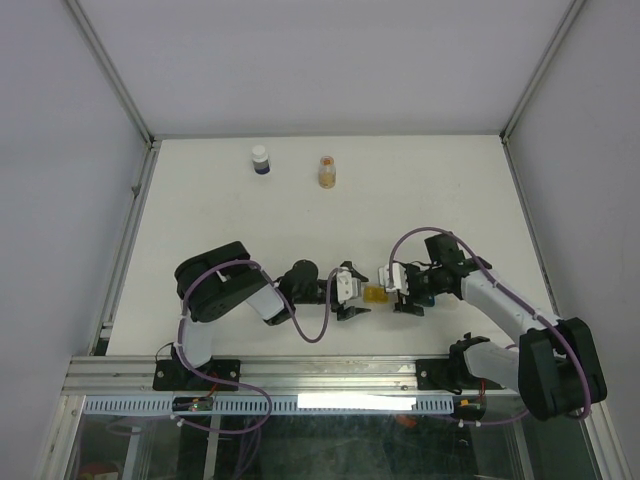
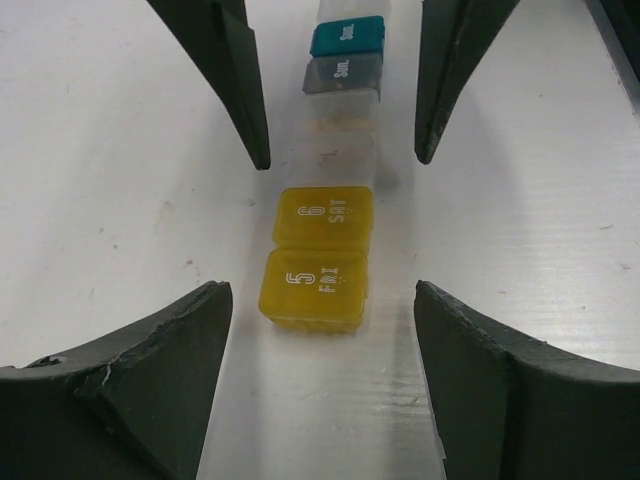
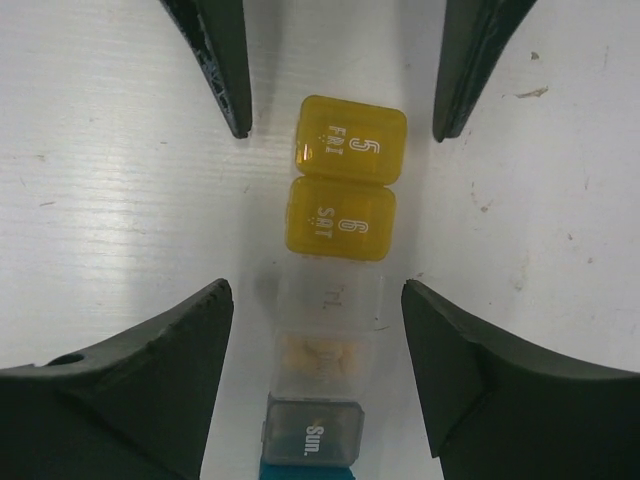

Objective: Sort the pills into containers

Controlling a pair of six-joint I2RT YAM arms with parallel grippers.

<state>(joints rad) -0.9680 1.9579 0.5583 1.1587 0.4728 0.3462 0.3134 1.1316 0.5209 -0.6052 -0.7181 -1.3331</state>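
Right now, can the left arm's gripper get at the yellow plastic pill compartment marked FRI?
Probably yes: the left gripper hangs open, and the yellow plastic compartment marked FRI lies uncovered between its fingers, with nothing blocking it.

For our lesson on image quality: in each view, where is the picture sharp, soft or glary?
Top external view: even light, barely any shadows, a white glare strip along the near rail. Left wrist view: yellow lids of the containers sharp, lettering readable; the fingers dark, showing little detail. Right wrist view: the pills hazy through clear plastic.
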